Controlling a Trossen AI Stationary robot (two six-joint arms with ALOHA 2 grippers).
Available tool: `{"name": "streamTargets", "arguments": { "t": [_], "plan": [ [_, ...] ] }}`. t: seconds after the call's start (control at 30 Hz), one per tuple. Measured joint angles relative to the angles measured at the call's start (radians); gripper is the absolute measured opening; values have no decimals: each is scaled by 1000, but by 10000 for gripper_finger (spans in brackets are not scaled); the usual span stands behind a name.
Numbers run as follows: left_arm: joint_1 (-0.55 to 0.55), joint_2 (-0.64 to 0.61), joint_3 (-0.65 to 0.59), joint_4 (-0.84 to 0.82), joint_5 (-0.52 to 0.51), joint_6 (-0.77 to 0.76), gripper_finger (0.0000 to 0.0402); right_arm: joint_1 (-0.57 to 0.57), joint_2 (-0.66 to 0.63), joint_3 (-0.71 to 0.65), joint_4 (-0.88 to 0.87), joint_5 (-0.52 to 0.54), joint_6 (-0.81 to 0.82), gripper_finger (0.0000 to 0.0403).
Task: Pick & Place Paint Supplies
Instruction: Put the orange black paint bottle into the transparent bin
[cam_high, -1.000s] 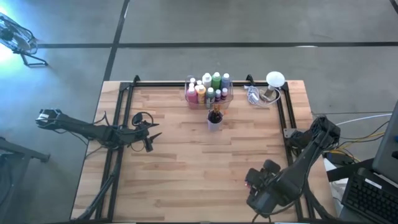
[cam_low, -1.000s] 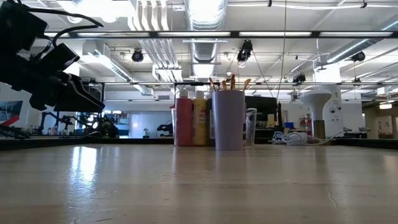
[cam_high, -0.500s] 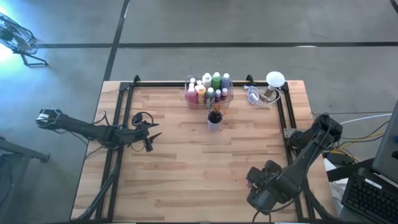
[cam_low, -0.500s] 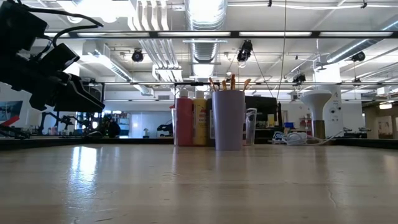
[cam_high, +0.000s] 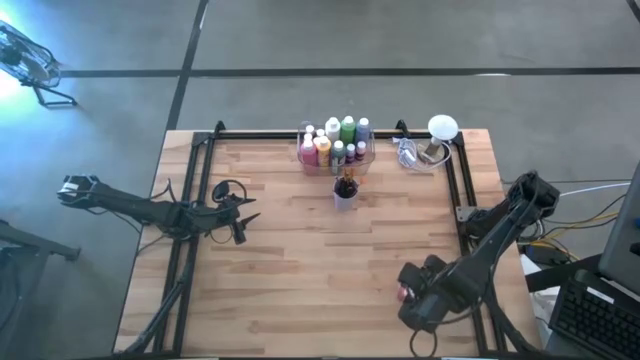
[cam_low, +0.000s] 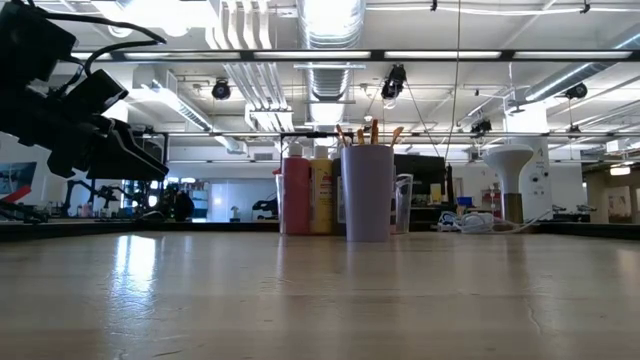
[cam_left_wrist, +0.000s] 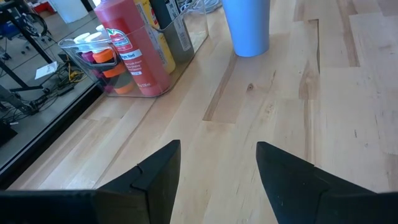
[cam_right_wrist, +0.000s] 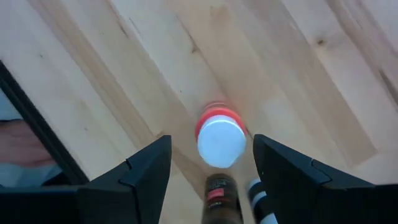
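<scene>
Now | right gripper (cam_right_wrist: 211, 171) jaws spread over red paint bottle (cam_right_wrist: 220, 138) with white cap | centre, descend straight, pinch | left gripper (cam_left_wrist: 217, 168) jaws spread, waiting.

Bright, even light falls from ceiling strip lamps (cam_low: 330, 18) that flare white in the low view and leave a pale sheen on the wooden table (cam_low: 130, 270), shadows stay faint, and the nearest tabletop looks soft and blurred.

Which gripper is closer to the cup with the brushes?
Left. The left gripper waits near the table's left side, well to the left of the cup. The right gripper is farther, at the near right corner.
</scene>
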Motion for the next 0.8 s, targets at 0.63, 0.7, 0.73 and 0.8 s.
{"name": "streamTargets", "arguments": {
  "t": [0.63,0.7,0.73,0.8],
  "plan": [
    [0,0,0,0,0,0,216,-19,-11,-117,73,0,-3,216],
    [0,0,0,0,0,0,216,-21,-11,-117,74,0,-7,200],
    [0,0,0,0,0,0,216,-23,-11,-117,74,0,-8,190],
    [0,0,0,0,0,0,216,-25,-11,-117,74,0,-15,168]
  ]
}}
